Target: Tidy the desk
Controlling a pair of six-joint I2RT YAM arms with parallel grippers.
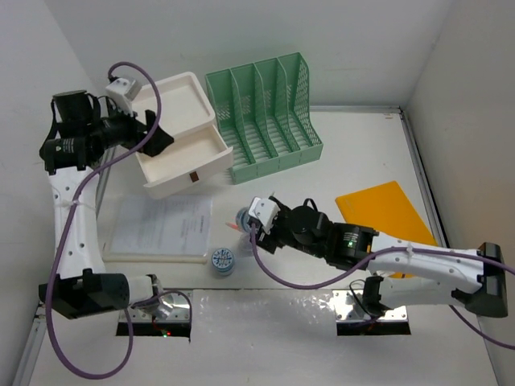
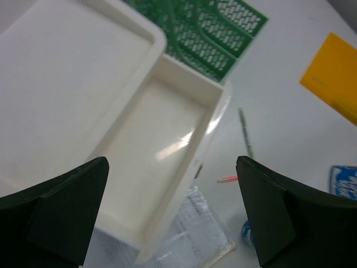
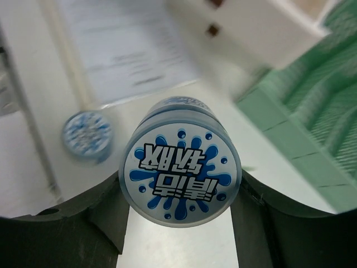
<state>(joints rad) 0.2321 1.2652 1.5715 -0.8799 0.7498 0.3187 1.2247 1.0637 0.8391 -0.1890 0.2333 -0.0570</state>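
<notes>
Blue-and-white tub is clamped between your right gripper's fingers, lid facing the wrist, long axis running along them, over the middle of the desk, while the open drawer lies farther off to the left, beneath your left gripper, whose jaws are spread wide and empty.

Your left gripper sits high on its raised arm, jaws wide apart and empty. Your right gripper, its arm stretched low to the left, clamps a round blue-lidded tub.
</notes>
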